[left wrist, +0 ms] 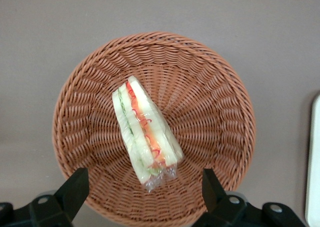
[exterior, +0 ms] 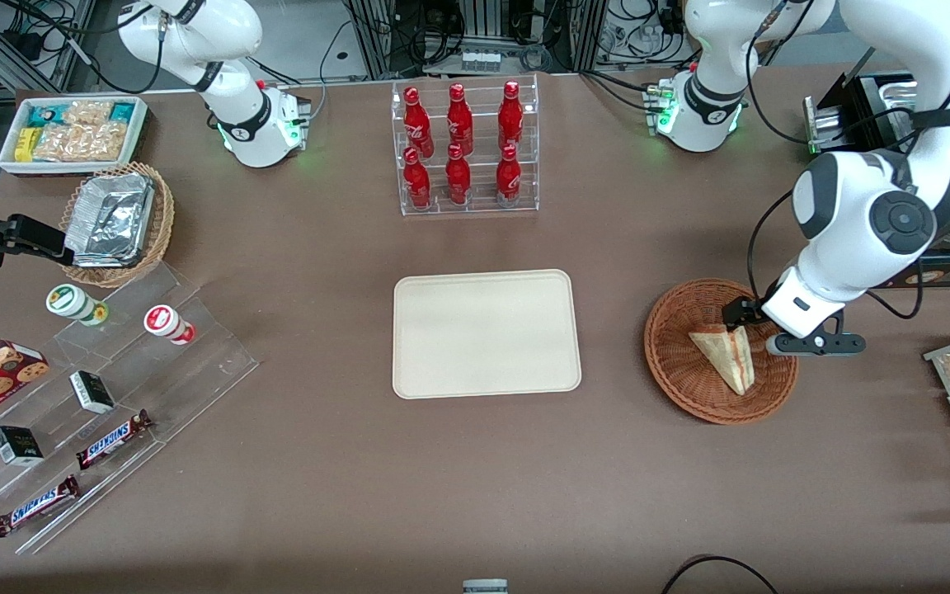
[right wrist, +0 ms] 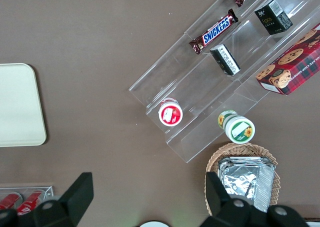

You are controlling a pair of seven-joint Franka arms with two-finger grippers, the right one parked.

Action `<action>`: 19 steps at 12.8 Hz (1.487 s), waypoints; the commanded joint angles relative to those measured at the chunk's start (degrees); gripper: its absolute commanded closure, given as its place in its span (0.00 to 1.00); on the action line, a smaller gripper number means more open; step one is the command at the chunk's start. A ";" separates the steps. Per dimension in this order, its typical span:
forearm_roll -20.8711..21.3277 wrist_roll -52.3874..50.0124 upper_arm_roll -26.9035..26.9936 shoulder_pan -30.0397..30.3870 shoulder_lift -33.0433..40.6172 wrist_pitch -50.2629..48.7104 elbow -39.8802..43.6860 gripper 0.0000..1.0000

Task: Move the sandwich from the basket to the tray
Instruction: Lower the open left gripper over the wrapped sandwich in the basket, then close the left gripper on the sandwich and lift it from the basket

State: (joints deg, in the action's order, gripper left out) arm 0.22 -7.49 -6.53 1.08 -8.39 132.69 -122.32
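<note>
Your gripper (left wrist: 142, 187) hangs above the basket (exterior: 677, 363), fingers (left wrist: 75, 189) spread wide and holding nothing, one either side of the sandwich's wrapped end. You see the sandwich (left wrist: 145, 129) lying inside the basket on the weave, filling edge up. The tray (exterior: 487, 332) sits flat on the table (exterior: 318, 478), well apart from the basket, toward the parked arm's end.

Brown table (exterior: 343, 462) carries tray (exterior: 486, 333), basket (exterior: 681, 363), bottle rack (exterior: 468, 148); gripper (left wrist: 145, 187) above basket.
</note>
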 commanded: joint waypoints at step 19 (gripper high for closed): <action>0.13 -38.83 -0.07 -0.56 -8.04 6.79 -1.78 0.00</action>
State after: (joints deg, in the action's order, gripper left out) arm 0.22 -45.00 -6.62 0.86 -15.56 138.34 -124.09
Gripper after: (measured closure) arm 0.000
